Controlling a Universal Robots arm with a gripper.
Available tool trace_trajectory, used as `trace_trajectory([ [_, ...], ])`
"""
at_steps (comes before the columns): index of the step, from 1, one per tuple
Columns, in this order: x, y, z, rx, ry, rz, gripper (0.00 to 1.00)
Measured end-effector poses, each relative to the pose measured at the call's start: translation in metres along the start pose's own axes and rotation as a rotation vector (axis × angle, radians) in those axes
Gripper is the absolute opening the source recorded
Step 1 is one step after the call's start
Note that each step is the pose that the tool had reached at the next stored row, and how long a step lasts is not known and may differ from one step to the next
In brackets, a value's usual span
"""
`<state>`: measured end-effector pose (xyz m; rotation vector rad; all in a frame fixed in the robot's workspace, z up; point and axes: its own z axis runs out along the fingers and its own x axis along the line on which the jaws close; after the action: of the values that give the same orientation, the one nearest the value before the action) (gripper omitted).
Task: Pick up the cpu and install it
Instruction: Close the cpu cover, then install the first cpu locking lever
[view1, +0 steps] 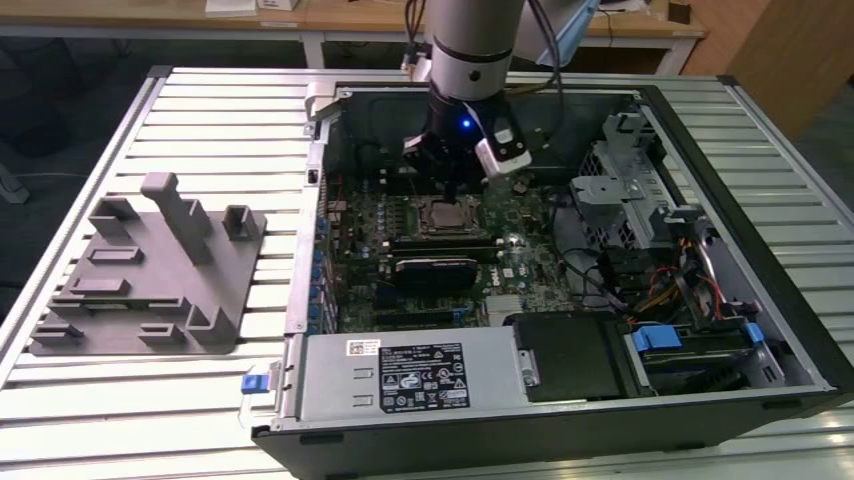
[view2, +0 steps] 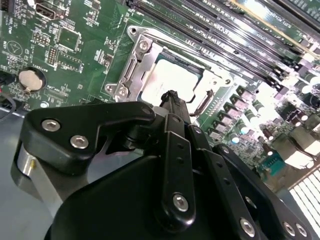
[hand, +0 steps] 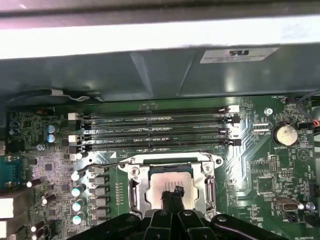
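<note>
Hand (hand: 173, 191) clenched, fingertips pinched together empty, right over the cpu (hand: 161, 181) lying in its socket (hand: 134, 192).

Slatted metal table (view1: 200, 120) up front — pale wooden desk (view1: 347, 18) behind, dark floor (view1: 80, 75) beneath.

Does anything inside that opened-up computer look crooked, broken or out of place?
Nothing stands out. The cpu appears to lie flat and square inside its socket frame, with the end effector poised right over it, and nothing around it looks bent or loose.
</note>
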<state>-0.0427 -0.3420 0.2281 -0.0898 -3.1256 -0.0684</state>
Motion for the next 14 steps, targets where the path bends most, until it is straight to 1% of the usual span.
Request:
trace_trajectory([
  [5,0.0001,0.0003,-0.0075,0.0,0.0,0.0,0.11],
  [14,0.0001,0.0004,-0.0086,0.0,0.0,0.0,0.11],
])
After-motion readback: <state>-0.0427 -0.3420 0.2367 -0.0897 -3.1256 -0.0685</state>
